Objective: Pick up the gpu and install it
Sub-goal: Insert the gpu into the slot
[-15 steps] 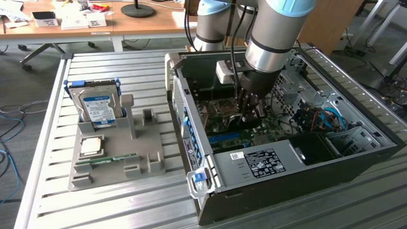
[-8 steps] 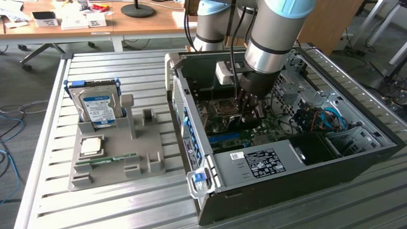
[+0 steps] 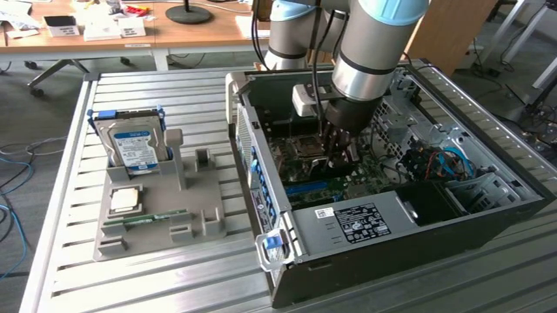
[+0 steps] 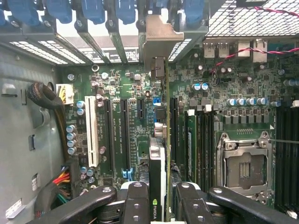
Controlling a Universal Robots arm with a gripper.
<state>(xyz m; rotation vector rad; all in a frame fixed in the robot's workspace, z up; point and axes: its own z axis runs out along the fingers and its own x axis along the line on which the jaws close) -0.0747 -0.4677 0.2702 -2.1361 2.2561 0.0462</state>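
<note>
My gripper (image 3: 338,151) reaches down into the open computer case (image 3: 261,163), shut on the gpu (image 3: 334,168). In the wrist view the gpu (image 4: 158,158) shows edge-on between my two black fingers (image 4: 136,201), standing upright over the green motherboard (image 4: 117,88). Its grey metal end bracket (image 4: 161,35) sits at the row of rear slot covers with blue clips (image 4: 93,11). The card's lower edge lies along a black expansion slot; whether it is fully seated I cannot tell.
Beside the card are black slots (image 4: 110,135), a white slot (image 4: 90,133) and the bare CPU socket (image 4: 243,161). A cable bundle (image 4: 51,112) runs along the case wall. Outside, a grey holder (image 3: 200,208) carries a hard drive (image 3: 135,145), a processor chip (image 3: 124,199) and a memory stick (image 3: 143,219).
</note>
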